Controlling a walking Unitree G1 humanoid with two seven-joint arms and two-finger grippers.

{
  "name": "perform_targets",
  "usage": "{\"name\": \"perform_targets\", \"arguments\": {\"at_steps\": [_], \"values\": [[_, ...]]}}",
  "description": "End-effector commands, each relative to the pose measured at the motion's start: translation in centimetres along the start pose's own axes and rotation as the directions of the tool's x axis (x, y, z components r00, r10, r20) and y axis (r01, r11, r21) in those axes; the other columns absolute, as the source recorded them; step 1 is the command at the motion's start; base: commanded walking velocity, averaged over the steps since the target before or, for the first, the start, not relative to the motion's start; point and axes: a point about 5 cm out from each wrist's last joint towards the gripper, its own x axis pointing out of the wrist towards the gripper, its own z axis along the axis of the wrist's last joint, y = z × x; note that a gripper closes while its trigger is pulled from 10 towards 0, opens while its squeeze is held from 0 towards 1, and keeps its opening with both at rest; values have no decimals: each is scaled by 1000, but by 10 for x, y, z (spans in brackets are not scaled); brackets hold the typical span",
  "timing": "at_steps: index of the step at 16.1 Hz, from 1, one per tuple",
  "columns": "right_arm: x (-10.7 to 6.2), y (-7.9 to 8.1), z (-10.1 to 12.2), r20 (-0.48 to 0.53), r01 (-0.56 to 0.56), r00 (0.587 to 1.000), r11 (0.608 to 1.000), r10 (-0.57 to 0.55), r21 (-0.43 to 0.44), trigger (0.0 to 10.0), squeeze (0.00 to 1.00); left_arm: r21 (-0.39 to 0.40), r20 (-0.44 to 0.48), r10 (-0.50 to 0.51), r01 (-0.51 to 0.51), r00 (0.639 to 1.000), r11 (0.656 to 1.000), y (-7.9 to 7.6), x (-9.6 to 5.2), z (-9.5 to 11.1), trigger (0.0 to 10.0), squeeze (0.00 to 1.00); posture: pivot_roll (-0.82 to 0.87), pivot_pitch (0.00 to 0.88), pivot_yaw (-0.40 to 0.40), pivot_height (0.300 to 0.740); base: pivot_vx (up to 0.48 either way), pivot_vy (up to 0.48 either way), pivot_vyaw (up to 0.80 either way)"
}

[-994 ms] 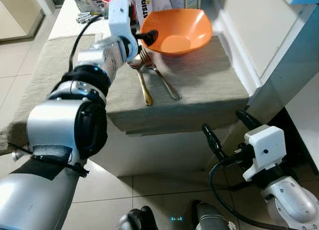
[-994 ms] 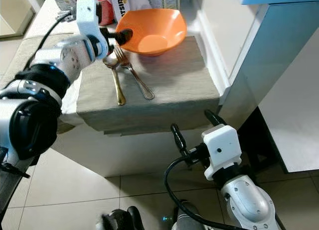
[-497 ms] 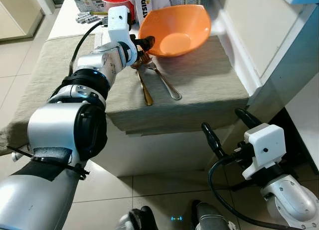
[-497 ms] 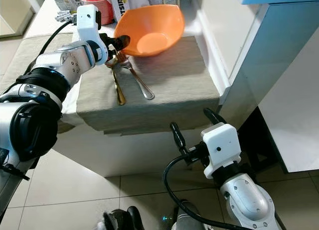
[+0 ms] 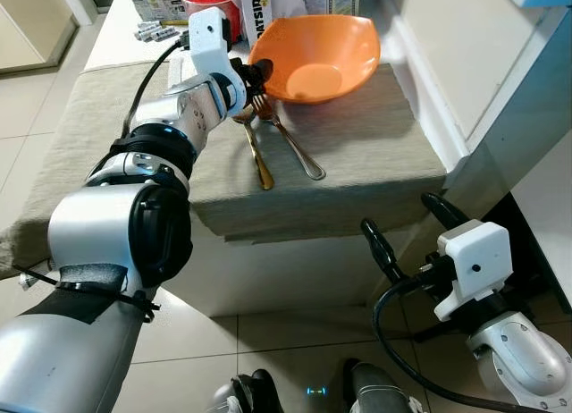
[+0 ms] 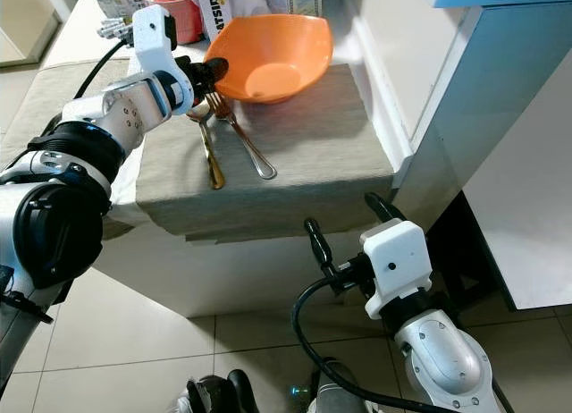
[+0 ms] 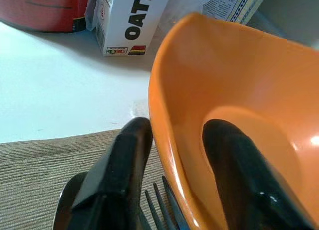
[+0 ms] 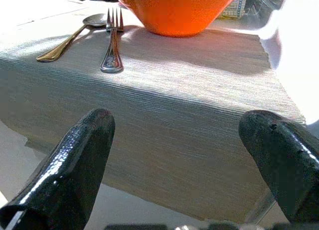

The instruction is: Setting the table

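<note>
While the left gripper [image 5: 256,71] stands open astride the near-left rim of the orange bowl [image 5: 317,55], one black finger sits inside the bowl and the other outside, as the left wrist view confirms. Bowl rests on the beige cloth [image 5: 357,154] covering the bench, at its far end. Gold spoon [image 5: 255,149] and silver fork [image 5: 290,143] lie side by side on the cloth just beside the bowl. Right gripper [image 5: 407,230] hangs below the bench edge, fingers spread, grasping nothing. Oats box [image 7: 130,18] stands behind the bowl.
</note>
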Motion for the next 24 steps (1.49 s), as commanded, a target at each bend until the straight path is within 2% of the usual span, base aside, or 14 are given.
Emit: {"name": "perform_targets", "arguments": {"at_steps": [1, 4, 7, 11, 12, 16, 21, 23, 24], "values": [[0, 1, -3, -17, -6, 1000, 1000, 6, 6, 10000, 0, -10, 6, -1, 1, 1000, 1000, 2, -1, 4, 0, 0, -368, 208, 113, 740, 0, 0, 0], [0, 2, -4, -20, -6, 1000, 1000, 6, 6, 10000, 0, -28, 21, -7, 8, 1000, 1000, 3, -2, 8, 0, 0, -367, 202, 111, 740, 0, 0, 0], [2, 1, -6, -19, -9, 1000, 1000, 9, 4, 10000, 0, -44, 67, -28, 31, 997, 999, 3, -5, 20, 0, 0, -357, 191, 105, 740, 0, 0, 0], [2, 0, -7, -21, -10, 1000, 1000, 10, 6, 10000, 0, 1, 77, -60, 60, 995, 998, 1, -5, 22, 0, 0, -351, 184, 102, 740, 0, 0, 0], [3, 1, -8, -19, -15, 1000, 1000, 15, 8, 10000, 0, 43, 100, -87, 83, 991, 996, -3, -5, 27, 0, 0, -340, 174, 96, 740, 0, 0, 0], [6, 1, -9, -14, -25, 1000, 1000, 25, 8, 10000, 0, 106, 161, -105, 88, 981, 990, -6, -7, 40, 0, 0, -329, 161, 90, 740, 0, 0, 0], [10, 2, -12, -9, -41, 999, 999, 41, 13, 10000, 0, 78, 273, -45, 25, 961, 997, 16, -20, 62, 0, 0, -302, 137, 84, 740, 0, 0, 0], [12, 3, -14, -5, -47, 999, 999, 47, 14, 10000, 0, 100, 311, -37, 7, 950, 995, 20, -25, 72, 0, 0, -299, 134, 83, 740, 0, 0, 0], [15, 3, -15, -2, -52, 999, 999, 52, 13, 10000, 0, 142, 345, -49, -1, 937, 990, 21, -29, 81, 0, 0, -286, 121, 78, 740, 0, 0, 0]]}}
